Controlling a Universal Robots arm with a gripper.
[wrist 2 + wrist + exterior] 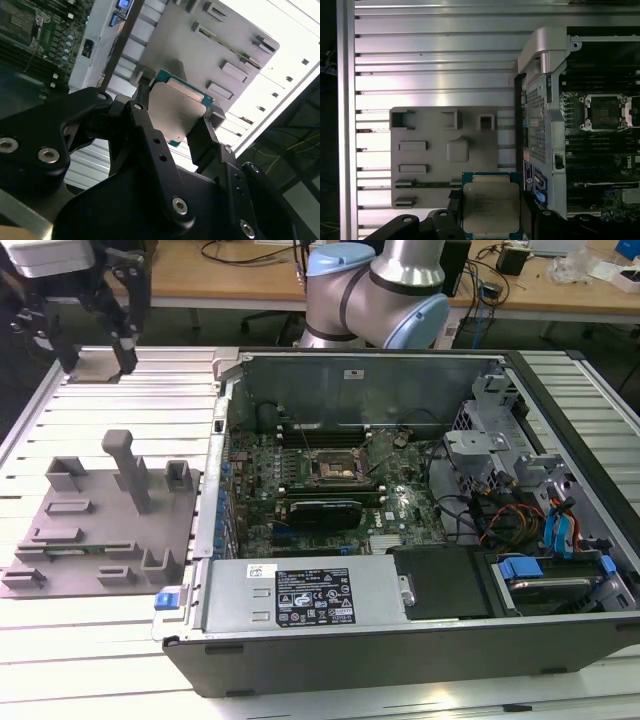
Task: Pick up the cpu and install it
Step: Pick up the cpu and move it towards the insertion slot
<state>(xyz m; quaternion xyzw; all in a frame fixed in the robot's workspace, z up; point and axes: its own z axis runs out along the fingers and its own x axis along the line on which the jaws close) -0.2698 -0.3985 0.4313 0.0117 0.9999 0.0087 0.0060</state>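
My gripper (pixel 491 212) is shut on the cpu (pixel 490 207), a flat square chip with a pale silver top and a green edge, held by two opposite sides between the black fingers. In the second wrist view the cpu (pixel 177 112) hangs in the gripper (pixel 175 106) above the grey plate. In the exterior view the gripper (pixel 96 350) is high at the far left, well away from the open socket (pixel 335 468) on the green motherboard (pixel 300 515). The socket (pixel 604 112) shows bare, with its metal frame open.
A grey plastic plate (pixel 100 530) with upright pegs lies on the slatted table at the exterior view's left. The open computer case (pixel 215 440) holds a power supply (pixel 310 595), cables and drive bays (pixel 530 520). The arm's base (pixel 375 290) stands behind the case.
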